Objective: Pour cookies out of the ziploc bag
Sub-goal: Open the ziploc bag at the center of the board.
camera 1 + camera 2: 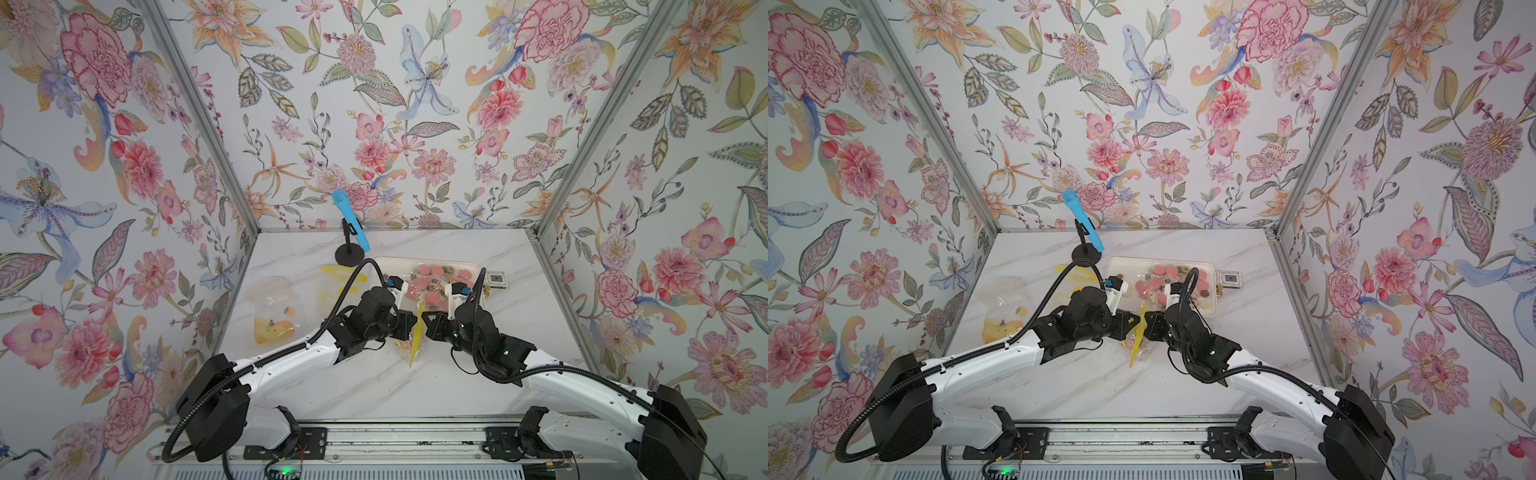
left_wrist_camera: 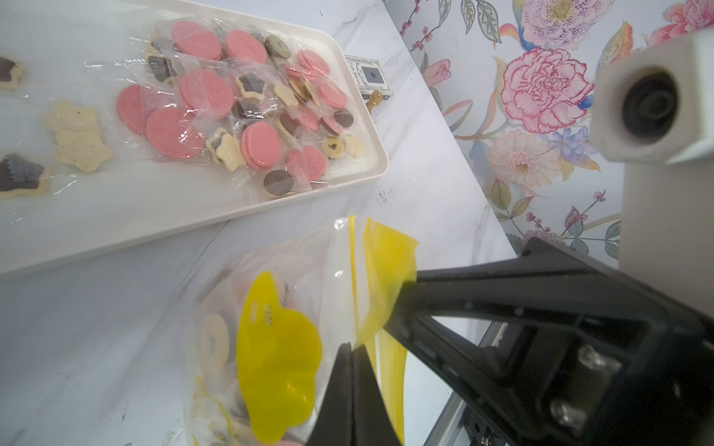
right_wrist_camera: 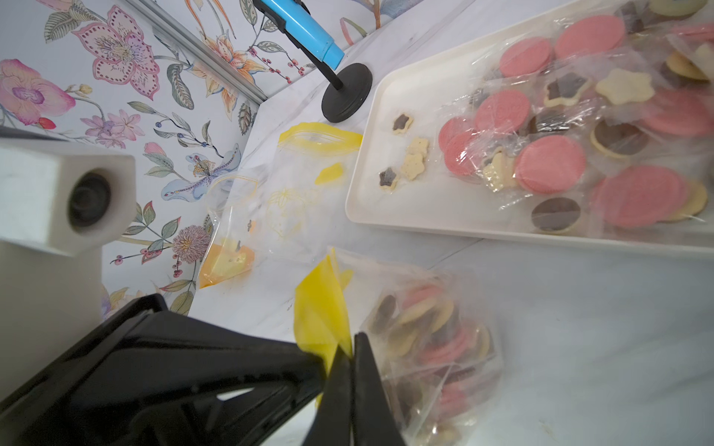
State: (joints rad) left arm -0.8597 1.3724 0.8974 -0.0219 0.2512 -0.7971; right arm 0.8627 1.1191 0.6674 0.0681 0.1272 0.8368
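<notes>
Wallpapered lab booth (image 1: 395,124), marble tabletop (image 1: 374,386)

Two white-and-black arms reach in from the near edge of a marble table (image 1: 374,386) and meet near its middle. The left gripper (image 1: 410,322) and right gripper (image 1: 428,321) face each other, their tips closed on the yellow strip of a clear zip bag (image 1: 415,345) between them. Just behind, a white tray (image 1: 399,261) holds pink and brown cookies (image 1: 432,282) in clear wrap. On the left lie a crumpled bag (image 1: 272,309) with orange-yellow print and a flatter bag (image 1: 338,282). A blue microphone (image 1: 351,220) sits on a black stand (image 1: 348,254) behind the tray. A small card (image 1: 497,279) lies at the tray's right end.
</notes>
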